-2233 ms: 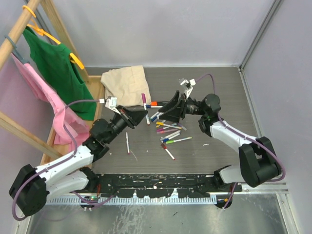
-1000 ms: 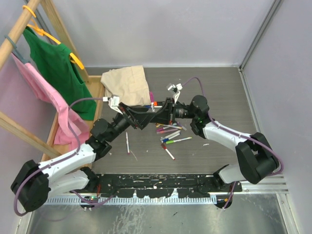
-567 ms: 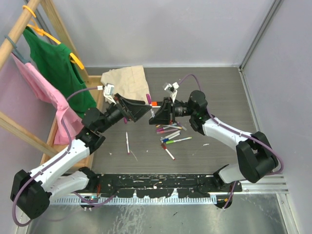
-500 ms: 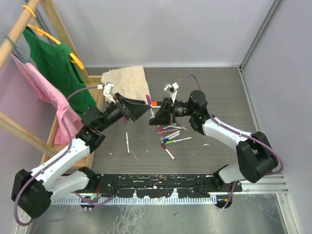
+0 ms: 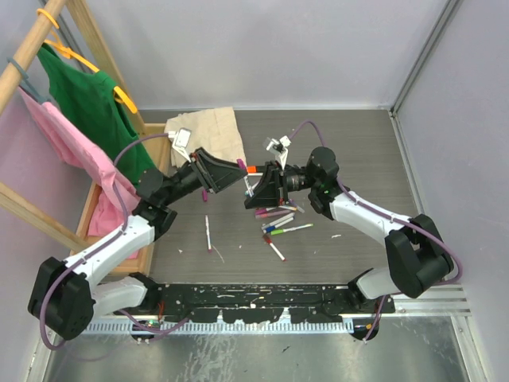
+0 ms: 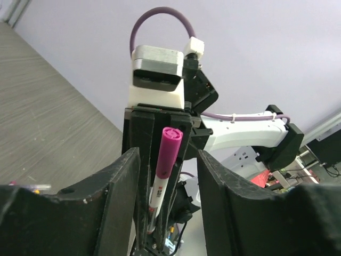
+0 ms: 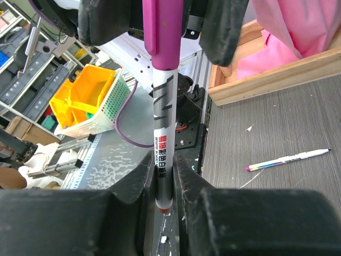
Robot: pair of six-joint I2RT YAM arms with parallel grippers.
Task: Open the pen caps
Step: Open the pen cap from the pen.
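From the top camera, the main risk is a skewed pull. The right jaws, at about 3 o'clock from the left jaws, grip the pen far from its capped end. If the left jaws close off-centre, they could lever the barrel sideways or drag the whole pen out rather than free the pink cap (image 5: 240,165). That cap is small here and partly masked, so its exact place is my best reading: between the two sets of jaws, above the surface (image 5: 350,159), with the loose pens (image 5: 277,220) lying at about 5 o'clock from it. In the left wrist view the pen (image 6: 155,198) stands nearly upright with the cap (image 6: 169,152) tipped toward 1 o'clock. The left jaws stand partly open, one finger (image 6: 120,202) on each side, with a gap showing on both sides, so nothing is pinched yet. If they close this low they might catch the barrel as well as the cap, and the cap would not come off. In the right wrist view the right jaws are clamped tight on the lower end of the barrel (image 7: 162,154). The cap (image 7: 162,32) is at 12 o'clock from that clamp, between the dark left fingers (image 7: 226,26), closer to the one at 9 o'clock.
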